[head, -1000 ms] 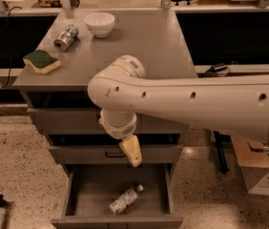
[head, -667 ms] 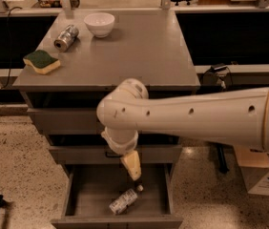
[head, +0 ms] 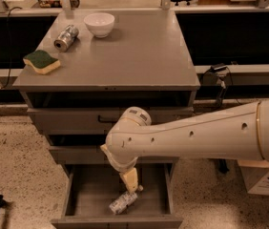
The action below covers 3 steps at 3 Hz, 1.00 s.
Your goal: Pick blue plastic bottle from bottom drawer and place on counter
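Observation:
The blue plastic bottle (head: 123, 202) lies on its side in the open bottom drawer (head: 87, 194), near the front middle. My gripper (head: 131, 181) hangs down from the white arm into the drawer, just above the bottle's right end and very close to it. Whether it touches the bottle does not show. The counter (head: 139, 51) is the grey top of the cabinet, above the arm.
On the counter stand a white bowl (head: 99, 24), a silver can (head: 66, 37) lying on its side, and a green and yellow sponge (head: 41, 61) at the left edge. The two upper drawers (head: 72, 120) are closed. A cardboard box (head: 263, 178) stands on the floor at right.
The arm has dropped lower, and the gripper has gone from in front of the middle drawer down into the bottom drawer, close over the bottle. The bottle has not moved.

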Tool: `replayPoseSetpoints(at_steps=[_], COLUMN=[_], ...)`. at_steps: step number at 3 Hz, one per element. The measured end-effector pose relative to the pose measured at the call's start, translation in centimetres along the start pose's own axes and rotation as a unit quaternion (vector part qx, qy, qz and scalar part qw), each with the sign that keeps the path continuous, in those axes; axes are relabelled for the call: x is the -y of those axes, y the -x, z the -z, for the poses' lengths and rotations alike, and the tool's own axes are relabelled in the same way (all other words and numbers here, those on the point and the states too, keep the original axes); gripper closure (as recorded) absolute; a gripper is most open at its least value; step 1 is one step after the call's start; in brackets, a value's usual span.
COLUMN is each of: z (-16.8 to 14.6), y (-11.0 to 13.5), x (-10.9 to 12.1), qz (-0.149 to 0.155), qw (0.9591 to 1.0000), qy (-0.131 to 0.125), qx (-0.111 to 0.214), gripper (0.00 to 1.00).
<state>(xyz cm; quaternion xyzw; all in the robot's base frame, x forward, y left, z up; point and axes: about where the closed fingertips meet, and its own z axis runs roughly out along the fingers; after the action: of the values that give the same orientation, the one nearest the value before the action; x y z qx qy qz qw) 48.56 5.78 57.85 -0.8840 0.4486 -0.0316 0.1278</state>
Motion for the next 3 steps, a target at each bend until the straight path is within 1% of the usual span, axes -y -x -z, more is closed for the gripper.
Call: replayPoseSetpoints(at_steps=[1, 2, 3], z=[-2.4, -8.1, -15.1], y=[-0.2, -1.3, -0.2], x=[0.1, -1.8, -4.0], qz=[0.001, 0.001, 0.009], qw=[0.9992, 0.9969, 0.9971], qy=[0.04, 0.075, 0.075], qx=[-0.01, -0.021, -0.011], gripper=[0.0, 0.0, 0.0])
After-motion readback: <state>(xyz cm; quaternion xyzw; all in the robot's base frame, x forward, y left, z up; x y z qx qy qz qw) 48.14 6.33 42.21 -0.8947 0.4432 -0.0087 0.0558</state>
